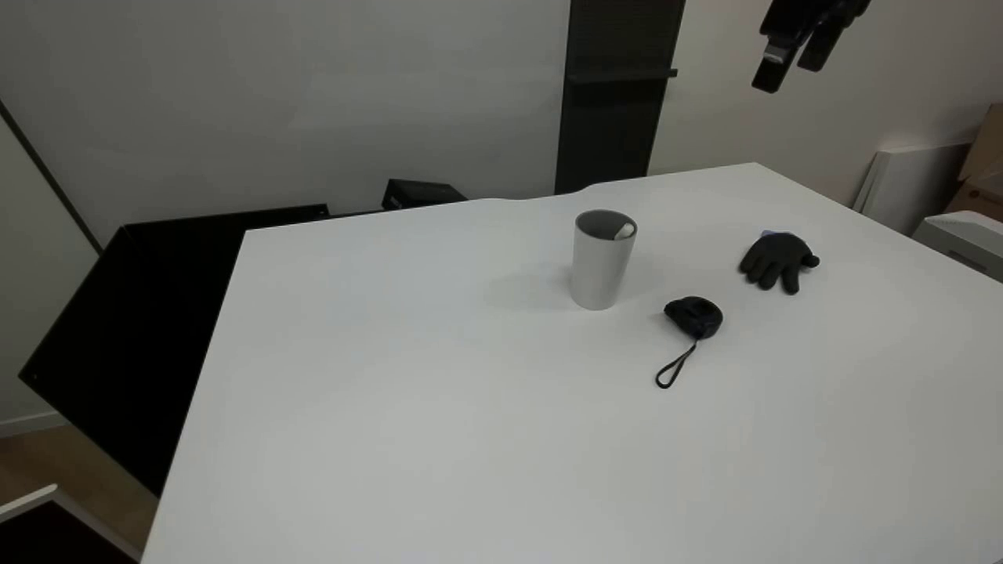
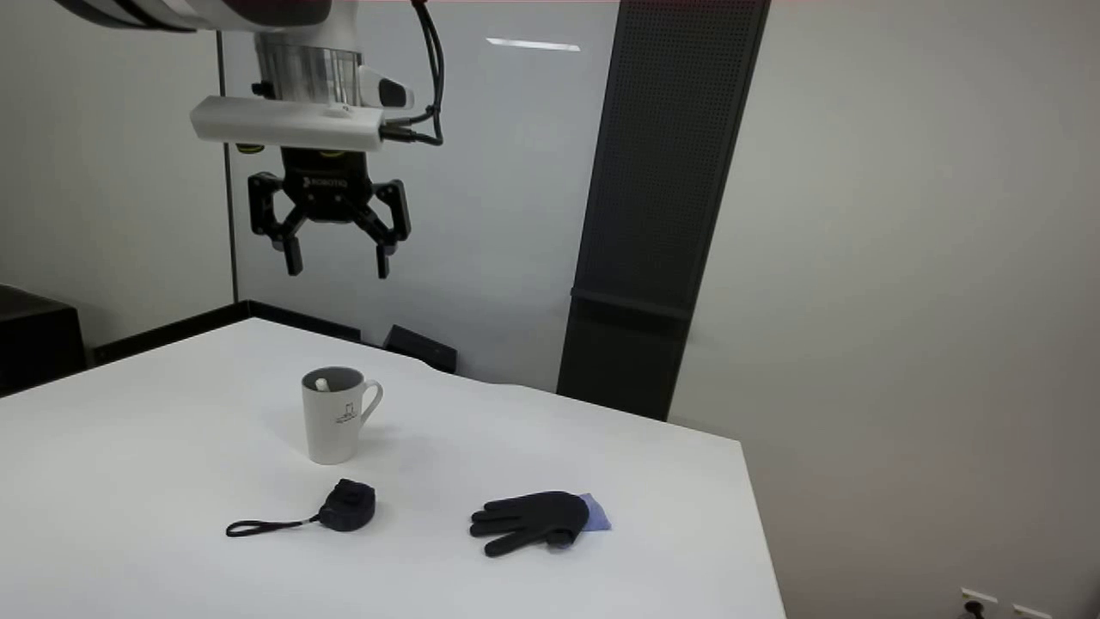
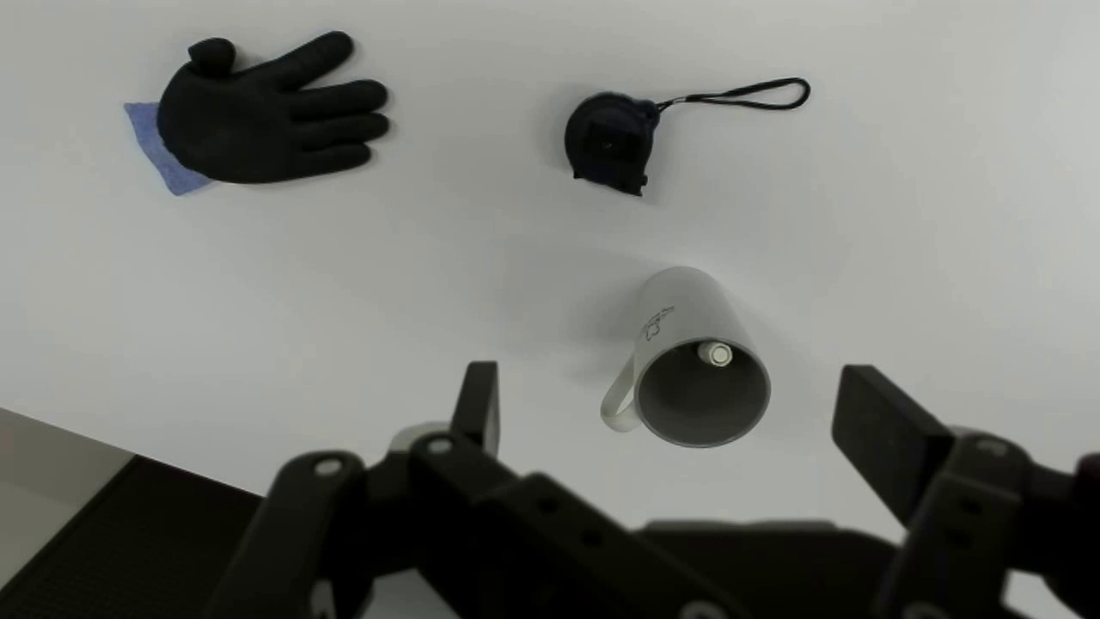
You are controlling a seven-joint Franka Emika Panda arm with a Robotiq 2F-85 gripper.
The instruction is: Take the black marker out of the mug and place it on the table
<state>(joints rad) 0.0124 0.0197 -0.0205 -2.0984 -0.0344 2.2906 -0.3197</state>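
Finding: I judge the step in hand to be the approach; no grasp is made. My gripper (image 2: pixel 338 265) hangs at the upper left of an exterior view, well above the mug (image 2: pixel 325 434) and apart from it. Its fingers (image 3: pixel 889 438) stand wide apart, at lower left and lower right in the wrist view, and I hold nothing.

The marker (image 3: pixel 716 353) is inside the mug, which stands upright on the table (image 1: pixel 392 407). Only a white end shows, at the top of the mouth in the wrist view; the body is hidden, so I cannot confirm the stated black. Nor can I tell whether that end rises above the rim.

Also noted in the wrist view: the tape measure (image 3: pixel 610 137) at top centre and the glove (image 3: pixel 249 129) at upper left, neither touching the mug.

Next move, in my judgement: centre over the white end rather than the mouth, narrow the fingers so that one can pass inside the rim without knocking it, and descend straight. After that, a firm squeeze, a vertical lift until the lower end clears the rim, and a flat laying-down on the table.
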